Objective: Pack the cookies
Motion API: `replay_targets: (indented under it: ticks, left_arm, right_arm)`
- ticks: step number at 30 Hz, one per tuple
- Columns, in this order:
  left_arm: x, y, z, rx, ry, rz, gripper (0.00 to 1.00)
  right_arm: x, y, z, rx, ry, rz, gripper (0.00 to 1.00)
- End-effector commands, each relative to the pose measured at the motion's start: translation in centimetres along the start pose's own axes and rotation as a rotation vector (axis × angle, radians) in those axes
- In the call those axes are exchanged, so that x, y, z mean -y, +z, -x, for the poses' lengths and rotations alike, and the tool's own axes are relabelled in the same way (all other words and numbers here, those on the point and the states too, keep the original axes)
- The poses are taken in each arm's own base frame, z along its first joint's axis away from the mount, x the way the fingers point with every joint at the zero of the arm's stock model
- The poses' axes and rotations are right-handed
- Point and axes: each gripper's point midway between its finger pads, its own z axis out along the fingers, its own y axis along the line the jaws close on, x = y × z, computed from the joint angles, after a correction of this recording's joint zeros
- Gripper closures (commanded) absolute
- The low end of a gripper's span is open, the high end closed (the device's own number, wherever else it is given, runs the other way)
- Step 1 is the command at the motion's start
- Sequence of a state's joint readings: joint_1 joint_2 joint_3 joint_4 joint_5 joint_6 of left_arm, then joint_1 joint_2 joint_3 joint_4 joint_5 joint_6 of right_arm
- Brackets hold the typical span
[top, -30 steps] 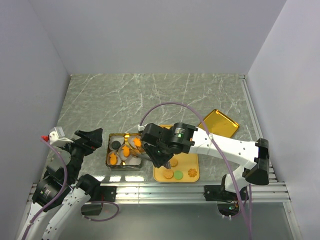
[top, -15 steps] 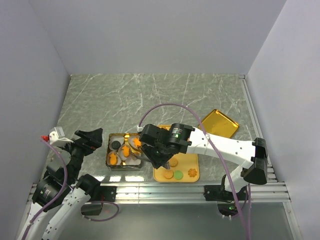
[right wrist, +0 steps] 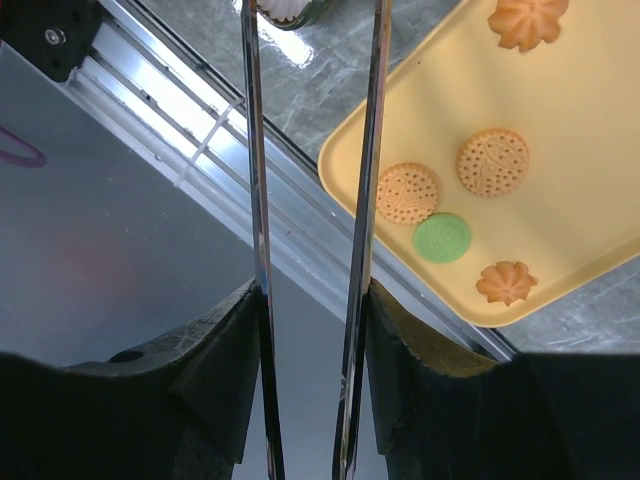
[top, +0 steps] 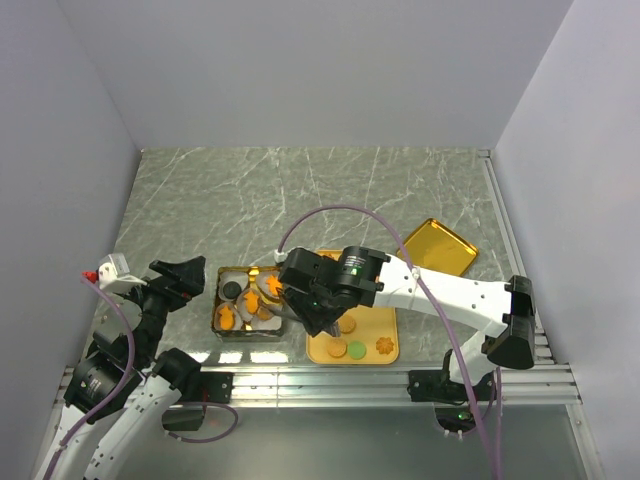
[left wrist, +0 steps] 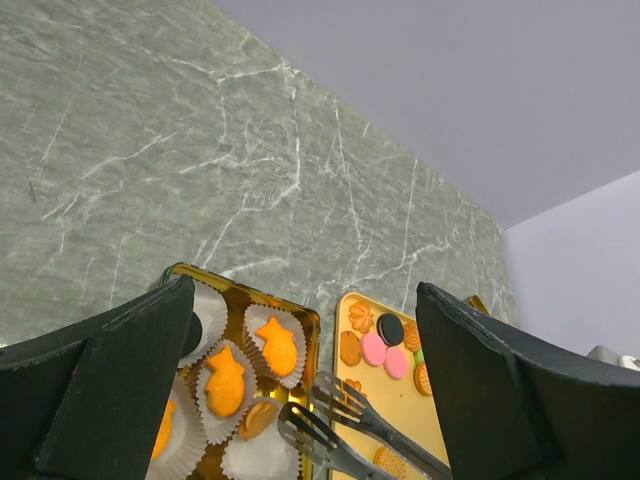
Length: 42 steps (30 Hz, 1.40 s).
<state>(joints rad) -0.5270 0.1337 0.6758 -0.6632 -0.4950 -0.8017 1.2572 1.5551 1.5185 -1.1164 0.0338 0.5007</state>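
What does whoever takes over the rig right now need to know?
Left gripper: fingers wide open, empty, beside the tin on its left.
Right gripper: shut on the tongs. Their tips are over the tin's right edge with nothing between them.
Done: several paper cups in the tin hold cookies.
Left: the yellow tray carries loose cookies, tan, green, pink, dark and flower-shaped. One cup has a tan cookie at its edge. The gold lid lies off, on the table behind the tray.
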Motion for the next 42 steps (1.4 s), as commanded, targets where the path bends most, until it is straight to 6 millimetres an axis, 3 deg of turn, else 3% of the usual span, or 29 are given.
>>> replay_targets:
  ticks: [1, 7, 11, 13, 16, 17, 19, 20, 22, 23, 25, 26, 27, 29, 31, 36, 42]
  left_arm:
    - [0.8, -0.3, 1.3, 0.029, -0.012, -0.013, 0.01]
    - [0.8, -0.3, 1.3, 0.028, -0.013, -0.017, 0.01]
    - [1.0, -0.5, 1.5, 0.034, -0.018, -0.027, 0.01]
    - [0.9, -0.4, 1.4, 0.035, -0.019, -0.024, 0.01]
    - [0.9, -0.5, 1.5, 0.037, -0.021, -0.028, 0.01]
    - [0.9, -0.5, 1.4, 0.034, -0.018, -0.029, 0.01]
    - [0.9, -0.5, 1.4, 0.032, -0.018, -0.029, 0.01]
    - [1.0, -0.5, 1.4, 0.031, -0.018, -0.030, 0.00]
    - [1.0, -0.5, 1.4, 0.032, -0.021, -0.029, 0.01]
    - [0.9, -0.6, 1.4, 0.031, -0.021, -0.028, 0.01]
    - [0.9, -0.7, 1.5, 0.035, -0.027, -0.028, 0.00]
    - [0.9, -0.6, 1.5, 0.035, -0.028, -0.026, 0.00]
    - [0.9, -0.7, 1.5, 0.036, -0.029, -0.031, 0.00]
    - [1.0, -0.6, 1.5, 0.033, -0.026, -0.032, 0.00]
    - [1.0, -0.6, 1.4, 0.033, -0.023, -0.032, 0.00]
    - [1.1, -0.3, 1.2, 0.022, -0.007, -0.034, 0.00]
    - [1.3, -0.1, 0.9, 0.008, 0.008, -0.037, 0.01]
  right_arm:
    - [-0.4, -3.1, 2.3, 0.122, 0.017, 0.021, 0.51]
    - [0.4, -5.6, 5.4, 0.198, 0.068, 0.031, 0.52]
    - [3.0, -5.3, 8.4, 0.221, 0.139, 0.021, 0.53]
    - [5.8, -5.3, 10.6, 0.250, 0.192, -0.006, 0.53]
    - [9.8, -4.1, 13.5, 0.267, 0.263, -0.045, 0.54]
    - [11.0, -2.8, 14.4, 0.255, 0.286, -0.064, 0.54]
    - [13.8, -2.5, 16.2, 0.279, 0.348, -0.099, 0.55]
    - [14.8, -1.1, 16.9, 0.266, 0.367, -0.112, 0.55]
    - [16.9, -1.1, 18.7, 0.299, 0.415, -0.127, 0.55]
    - [17.7, 0.3, 19.3, 0.282, 0.429, -0.136, 0.55]
    - [19.3, 0.6, 20.8, 0.306, 0.451, -0.148, 0.55]
    - [20.9, 2.1, 20.9, 0.279, 0.476, -0.166, 0.55]
    - [21.6, 1.9, 21.8, 0.299, 0.488, -0.169, 0.55]
    - [24.3, 3.7, 22.1, 0.278, 0.528, -0.201, 0.55]
    - [26.1, 4.3, 22.6, 0.290, 0.554, -0.230, 0.55]
    - [31.1, 8.5, 21.5, 0.235, 0.640, -0.301, 0.55]
    - [33.2, 11.8, 20.3, 0.185, 0.691, -0.312, 0.55]
